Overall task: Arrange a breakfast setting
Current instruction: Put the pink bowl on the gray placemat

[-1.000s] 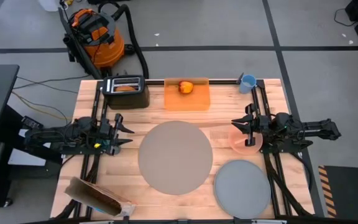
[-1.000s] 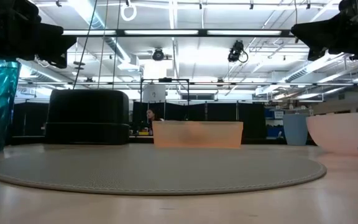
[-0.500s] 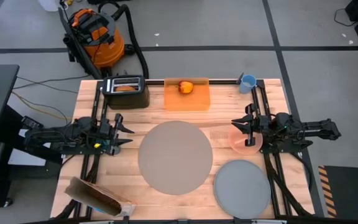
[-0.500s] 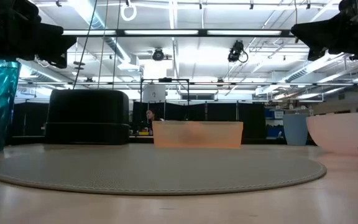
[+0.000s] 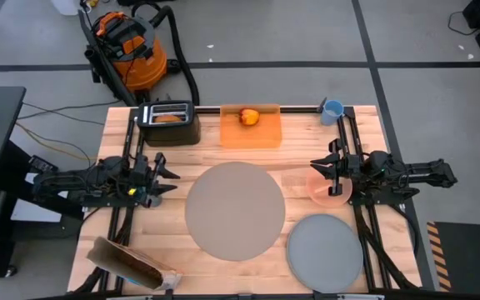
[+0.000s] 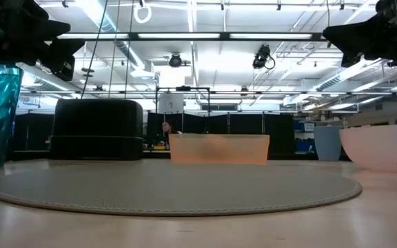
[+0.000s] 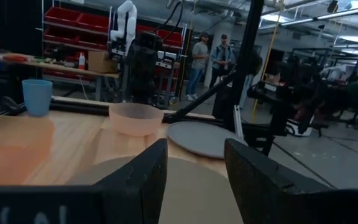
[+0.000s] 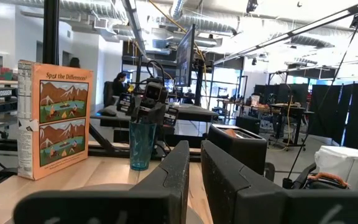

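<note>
The left gripper (image 5: 167, 177) hovered over the table (image 5: 248, 254) at its left side, fingers (image 7: 143, 180) parted with a clear gap and holding nothing. Straight ahead of it, just beyond the fingertips, lay the mat (image 5: 235, 209), flat in the middle of the table. Past the mat from that gripper sat the plate (image 5: 324, 250), lying flat near the table's front right corner.

The right gripper (image 5: 317, 172) hung at the table's right side, facing the left one across the mat, its fingers (image 8: 225, 171) drawn nearly together with only a slim slit between them and nothing gripped. The bowl (image 5: 329, 187) sat upright directly under and beside this gripper; whether they touched could not be told. The plate lay just to the gripper's near side, close to the bowl.

Toward the far edge from both grippers, the apple (image 5: 249, 117) rested on the orange board (image 5: 251, 131). The toaster (image 5: 169, 123) stood beside the board, nearer the left gripper, with a brown bagel (image 5: 167, 117) showing in its slot. The cup (image 5: 332, 110) stood upright at the far right corner, beyond the right gripper. A cereal box (image 5: 132, 262) stood upright at the front left corner, and a teal glass (image 8: 141, 145) stood by the left arm.
</note>
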Robot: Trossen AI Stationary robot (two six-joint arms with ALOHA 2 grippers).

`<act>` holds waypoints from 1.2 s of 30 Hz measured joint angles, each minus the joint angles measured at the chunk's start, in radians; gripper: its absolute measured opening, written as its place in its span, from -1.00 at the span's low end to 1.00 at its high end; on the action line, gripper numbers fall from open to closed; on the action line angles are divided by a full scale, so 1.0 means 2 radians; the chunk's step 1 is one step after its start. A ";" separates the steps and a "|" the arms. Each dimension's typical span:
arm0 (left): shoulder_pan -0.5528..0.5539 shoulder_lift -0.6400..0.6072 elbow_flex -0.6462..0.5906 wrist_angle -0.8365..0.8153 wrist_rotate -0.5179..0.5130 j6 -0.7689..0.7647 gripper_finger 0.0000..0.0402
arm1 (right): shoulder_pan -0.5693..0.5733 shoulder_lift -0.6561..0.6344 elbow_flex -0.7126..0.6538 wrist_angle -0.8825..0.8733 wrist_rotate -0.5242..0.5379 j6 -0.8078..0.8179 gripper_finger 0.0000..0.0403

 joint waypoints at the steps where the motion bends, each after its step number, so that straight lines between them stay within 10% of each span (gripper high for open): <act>1: 0.000 0.000 0.000 -0.002 -0.001 0.002 -0.17 | 0.000 0.000 0.000 0.000 0.000 0.000 -0.75; 14: 0.000 0.000 0.000 -0.004 -0.013 0.000 -0.17 | 0.000 0.000 0.000 0.001 0.009 -0.023 -0.75; 24: 0.000 0.000 0.003 0.023 -0.058 0.018 -0.17 | 0.000 0.012 0.018 0.022 0.135 0.050 -0.75; 36: 0.001 0.029 0.104 -0.007 -0.120 0.097 -0.17 | 0.000 0.186 0.133 0.016 0.118 0.061 -0.75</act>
